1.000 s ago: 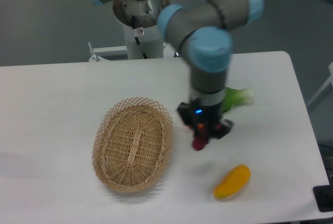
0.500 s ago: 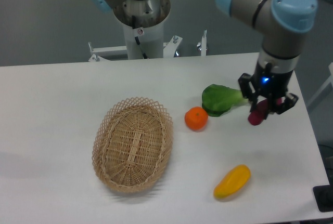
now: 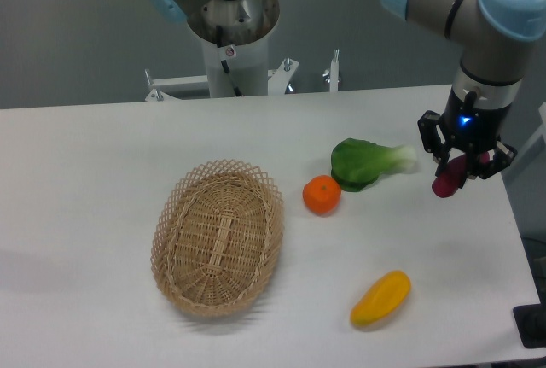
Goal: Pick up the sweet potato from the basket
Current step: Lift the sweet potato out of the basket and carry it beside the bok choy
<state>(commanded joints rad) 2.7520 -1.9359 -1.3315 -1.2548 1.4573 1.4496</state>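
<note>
My gripper (image 3: 461,166) is shut on the sweet potato (image 3: 446,181), a small reddish-purple tuber that hangs from the jaws above the table at the far right. The light tan wicker basket (image 3: 217,236) sits at the left centre of the table and holds nothing. The gripper is far to the right of the basket, beyond the green vegetable.
An orange (image 3: 322,195) lies just right of the basket. A green leafy vegetable (image 3: 367,161) lies right of the orange. A yellow-orange mango-shaped fruit (image 3: 380,299) lies near the front edge. The robot base (image 3: 232,31) stands behind the table. The table's right edge is close to the gripper.
The gripper has carried the sweet potato from beside the basket's right rim far to the right, past the orange and the green vegetable, and a little up and back.
</note>
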